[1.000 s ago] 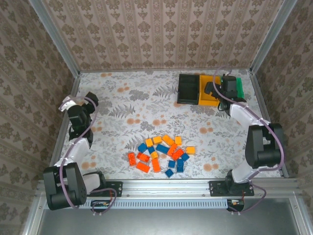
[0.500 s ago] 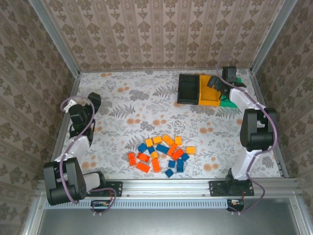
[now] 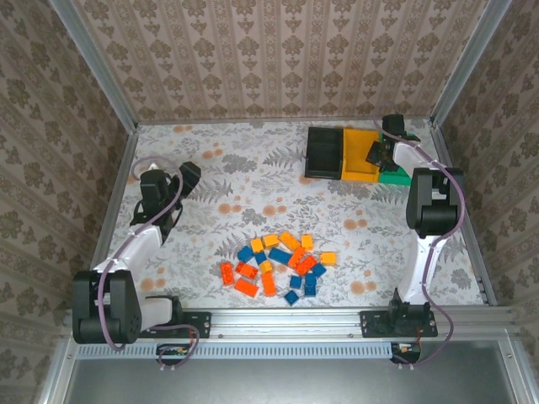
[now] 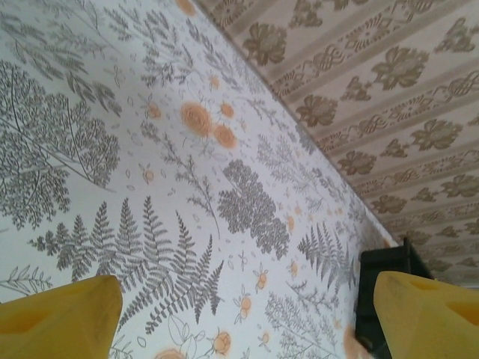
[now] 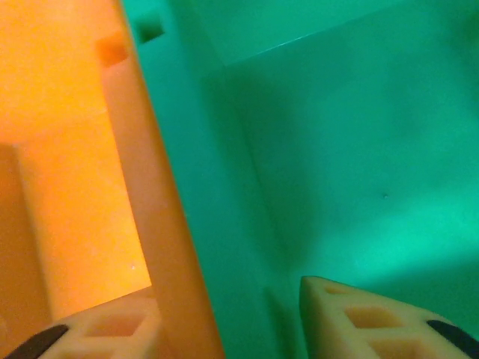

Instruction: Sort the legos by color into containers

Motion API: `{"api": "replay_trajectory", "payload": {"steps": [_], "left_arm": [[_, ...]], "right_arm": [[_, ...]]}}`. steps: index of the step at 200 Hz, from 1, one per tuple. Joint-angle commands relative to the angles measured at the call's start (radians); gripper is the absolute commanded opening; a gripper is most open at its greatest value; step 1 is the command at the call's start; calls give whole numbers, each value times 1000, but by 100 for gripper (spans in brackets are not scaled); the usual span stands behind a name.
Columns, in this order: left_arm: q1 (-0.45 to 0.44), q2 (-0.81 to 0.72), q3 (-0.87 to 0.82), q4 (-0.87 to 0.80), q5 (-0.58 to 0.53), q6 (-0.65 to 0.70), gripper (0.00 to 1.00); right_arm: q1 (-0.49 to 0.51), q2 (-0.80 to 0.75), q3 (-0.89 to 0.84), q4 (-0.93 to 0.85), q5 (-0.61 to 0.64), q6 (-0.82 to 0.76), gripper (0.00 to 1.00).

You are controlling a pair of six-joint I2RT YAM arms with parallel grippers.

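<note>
The legos (image 3: 278, 263), yellow-orange, red-orange and blue, lie in a loose pile on the table near the front middle. The containers stand at the back right: a black bin (image 3: 323, 152), a yellow-orange bin (image 3: 358, 156) and a green bin (image 3: 396, 177). My right gripper (image 3: 379, 154) reaches down into them. In the right wrist view it (image 5: 232, 321) straddles the joined walls of the yellow-orange bin (image 5: 67, 149) and the green bin (image 5: 337, 149), one finger on each side, closing on them. My left gripper (image 3: 187, 175) hangs open over bare table at the left, its fingers (image 4: 60, 321) wide apart with nothing between them.
Patterned walls enclose the table on the left, back and right. A metal rail runs along the front edge by the arm bases. In the left wrist view the black bin (image 4: 382, 299) shows at the lower right, beyond the floral table surface.
The right gripper has dropped into the bins and is closing over the wall between the yellow-orange and green ones. The left arm has swung right over the table.
</note>
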Motion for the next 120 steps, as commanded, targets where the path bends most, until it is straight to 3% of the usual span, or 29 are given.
{"api": "replay_trajectory", "payload": {"steps": [1,16,35,120], "left_arm": [[-23,-1,27,-60,17,25,88],[-39,-9,29,-86,6,26,88],[-57,-29,30,-124,-13,37,88],[-132,-241,-6,-300,-104,88,89]], "right_arm": [[10,6,8,-36,-35,-20,33],[29,-10,-14,-29,-42,-32,23],[67,-30,-41,-22,-38,-43,0],[423,-124,-187,47,54,28,0]]}}
